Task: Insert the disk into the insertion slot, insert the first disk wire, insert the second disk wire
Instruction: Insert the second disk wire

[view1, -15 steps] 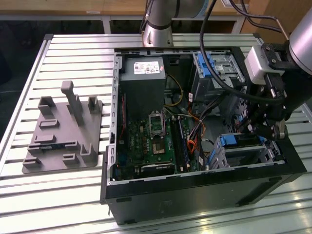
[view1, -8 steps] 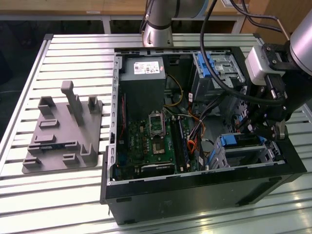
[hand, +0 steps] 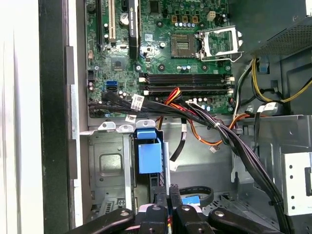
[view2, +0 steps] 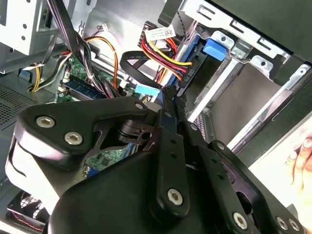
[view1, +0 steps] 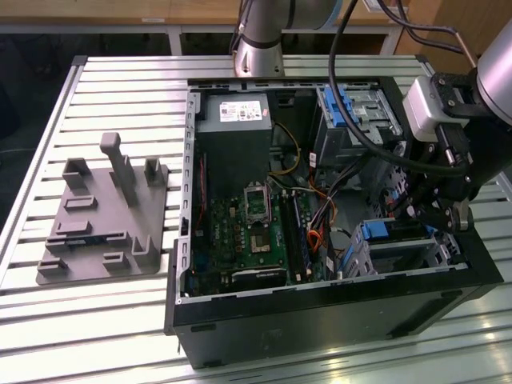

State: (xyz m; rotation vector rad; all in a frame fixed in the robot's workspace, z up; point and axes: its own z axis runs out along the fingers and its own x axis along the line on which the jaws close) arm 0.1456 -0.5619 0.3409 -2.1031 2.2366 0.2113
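A black computer case [view1: 336, 300] lies open on a counter [view1: 104, 336] made of metal slats. The arm's gripper [view1: 436, 212] hangs at the right side of the exterior view, down inside the case. In the second wrist view the gripper [view2: 170, 95] has its two thin black fingers [view2: 165, 117] pressed close together, clenched on a small black plug at the end of a wire. The first wrist view shows the same fingers [hand: 161, 202] side by side at the bottom middle.

The insertion slot [view1: 400, 248], a grey metal box, sits in the lower right of the exterior view, just beside the gripper. The disk [view1: 388, 232] is already inside it, with its blue edge showing. In the first wrist view the blue part of the disk [hand: 148, 156] sits right above the fingertips.

Red, yellow and black wires [view2: 163, 53] bunch up near the blue piece in the second wrist view. The green board [view1: 256, 232] fills the middle of the case. A grey plastic stand [view1: 104, 220] rests on the counter at the left.
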